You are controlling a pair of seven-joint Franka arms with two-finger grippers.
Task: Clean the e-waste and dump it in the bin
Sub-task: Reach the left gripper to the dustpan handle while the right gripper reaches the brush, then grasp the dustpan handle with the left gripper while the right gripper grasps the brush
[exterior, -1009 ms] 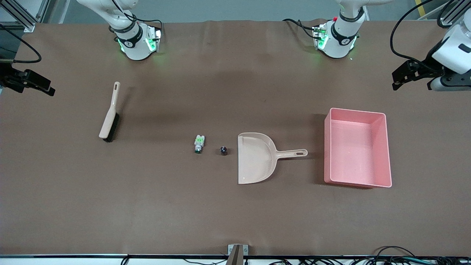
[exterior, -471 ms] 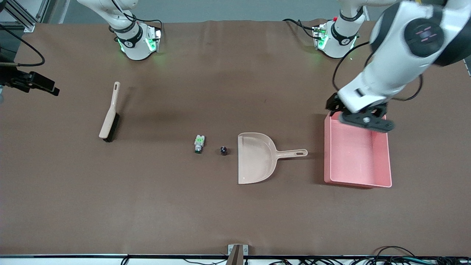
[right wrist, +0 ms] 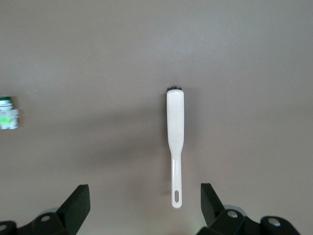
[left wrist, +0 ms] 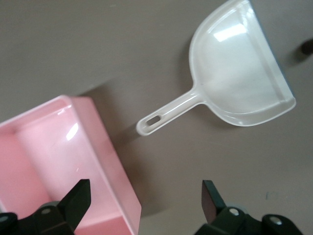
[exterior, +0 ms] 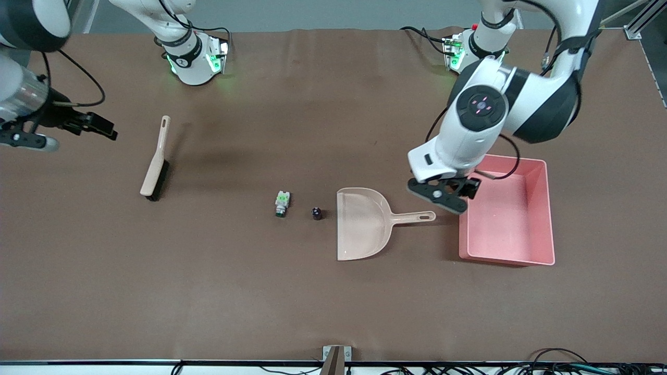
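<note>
Pretty plain setup: one big desk (exterior: 260, 291) covered edge to edge in a matte brown sheet, with a few faint creases near the top of the frame. Grey floor (exterior: 323, 13) shows along the top. Aluminium framing (exterior: 31, 23) pokes in at the upper left, and a tangle of black cables (exterior: 521, 367) runs along the bottom edge. Lighting is soft and even.

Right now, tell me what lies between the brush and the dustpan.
In the front view, both e-waste parts: the white-and-green component and, beside the dustpan, the dark cylinder. The brush lies toward the right arm's end.
</note>
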